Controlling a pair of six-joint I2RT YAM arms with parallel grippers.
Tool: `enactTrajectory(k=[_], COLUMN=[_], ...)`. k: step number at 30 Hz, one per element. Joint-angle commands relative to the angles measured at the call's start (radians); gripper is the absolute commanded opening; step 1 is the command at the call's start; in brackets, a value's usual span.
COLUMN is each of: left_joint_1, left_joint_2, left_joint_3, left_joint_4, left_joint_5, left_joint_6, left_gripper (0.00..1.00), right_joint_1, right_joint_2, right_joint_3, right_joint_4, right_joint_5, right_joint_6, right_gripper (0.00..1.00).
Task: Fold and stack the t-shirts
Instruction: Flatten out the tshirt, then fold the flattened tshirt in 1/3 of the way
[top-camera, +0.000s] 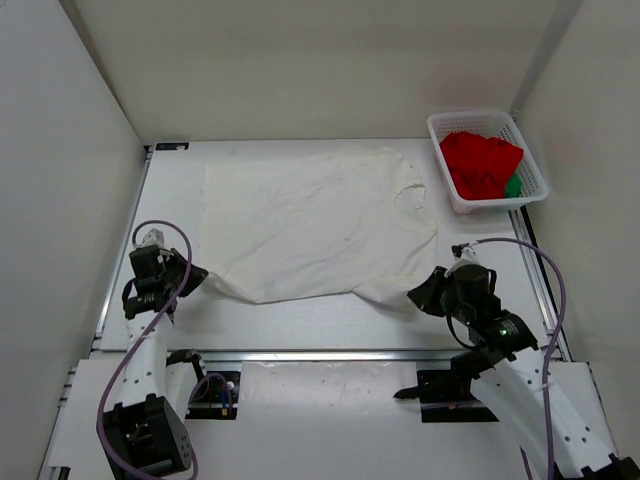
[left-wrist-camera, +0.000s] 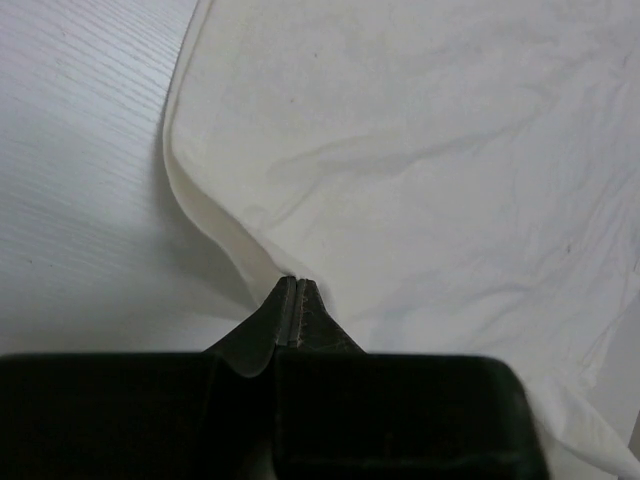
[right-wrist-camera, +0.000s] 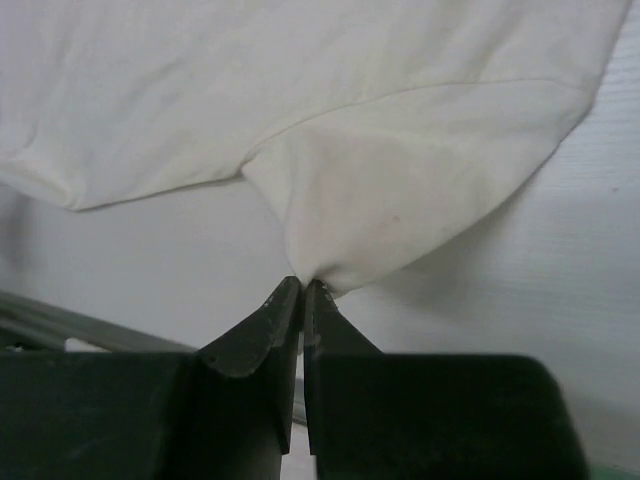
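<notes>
At the near edge of the table (top-camera: 300, 325), the left gripper (left-wrist-camera: 293, 287) has its fingers pressed tight on the near-left corner of the cream-white t-shirt (top-camera: 310, 215). The right gripper (right-wrist-camera: 303, 287) is pinched closed on its near-right corner, and both corners are stretched into points toward the arms while the rest lies spread across the table's middle. Beyond, in the far right corner, a white mesh basket (top-camera: 487, 206) holds the bunched red t-shirt (top-camera: 480, 160), with the green t-shirt (top-camera: 513, 187) peeking out beside it.
</notes>
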Motion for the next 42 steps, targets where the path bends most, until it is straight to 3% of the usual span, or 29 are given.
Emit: enactTrajectory(k=[1, 3, 5, 8, 11, 15, 22, 31, 37, 42], left_joint_1=[0.005, 0.039, -0.014, -0.017, 0.057, 0.091, 0.135, 0.126, 0.04, 0.034], left_joint_2=[-0.009, -0.002, -0.015, -0.026, 0.047, 0.139, 0.244, 0.345, 0.474, 0.613], left_joint_3=[0.006, 0.034, 0.052, 0.044, 0.029, 0.011, 0.026, 0.057, 0.145, 0.193], left_joint_4=[-0.075, -0.101, -0.113, -0.069, 0.011, 0.131, 0.234, 0.35, 0.399, 0.422], left_joint_5=[0.017, 0.051, 0.002, 0.028, 0.126, 0.16, 0.163, 0.088, -0.01, -0.033], left_joint_6=[0.058, 0.08, 0.069, 0.032, -0.037, -0.121, -0.232, -0.314, -0.36, -0.356], left_gripper=[0.0, 0.0, 0.0, 0.0, 0.0, 0.0, 0.0, 0.0, 0.0, 0.0], right_joint_1=[0.065, 0.084, 0.102, 0.096, -0.036, -0.235, -0.203, -0.252, -0.284, -0.277], right_joint_2=[-0.054, -0.105, -0.143, -0.092, 0.052, 0.287, 0.67, 0.99, 1.184, 1.369], right_joint_3=[0.034, 0.048, 0.059, 0.053, 0.033, 0.079, 0.33, 0.603, 0.826, 1.069], right_joint_4=[-0.109, -0.179, -0.239, -0.177, -0.01, 0.185, 0.334, 0.385, 0.339, 0.261], right_joint_5=[0.03, 0.05, 0.08, 0.091, -0.06, -0.141, -0.055, -0.069, -0.096, -0.096], right_joint_6=[0.133, 0.161, 0.178, 0.164, 0.052, -0.087, -0.163, -0.202, -0.239, -0.293], right_gripper=[0.0, 0.0, 0.0, 0.01, 0.0, 0.0, 0.0, 0.0, 0.0, 0.0])
